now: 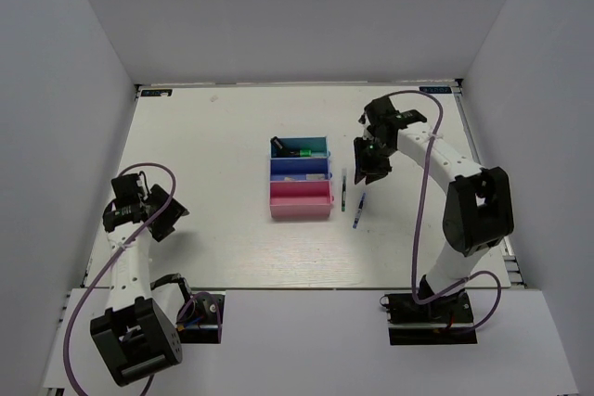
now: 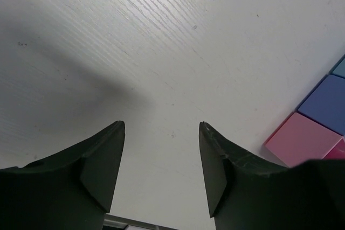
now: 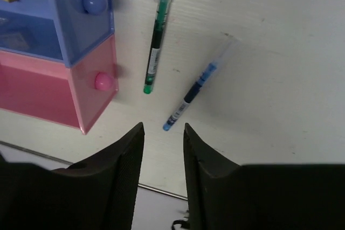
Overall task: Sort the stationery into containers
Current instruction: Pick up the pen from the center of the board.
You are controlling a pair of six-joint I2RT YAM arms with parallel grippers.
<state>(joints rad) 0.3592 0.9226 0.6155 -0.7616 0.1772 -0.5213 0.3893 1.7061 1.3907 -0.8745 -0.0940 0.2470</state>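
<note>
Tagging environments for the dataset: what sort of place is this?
Probably a lab data-collection cell, not an office: white wood-grain table boxed in by plain white wall panels, two white-and-black robot arms bolted at its near edge, three joined teal, blue and pink plastic bins as props.

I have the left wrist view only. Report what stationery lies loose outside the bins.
Observer: Two thin pens, a green-inked pen and a blue-inked pen, lie to the right of the pink plastic bin.
Operator: Give me the right arm's position.
Observer: The right end effector hovers above those pens with its jaws slightly apart and nothing between them.
Operator: Now tell me what the far bin holds.
Observer: A black-bodied highlighter with a green end lies in the teal-blue plastic bin.
</note>
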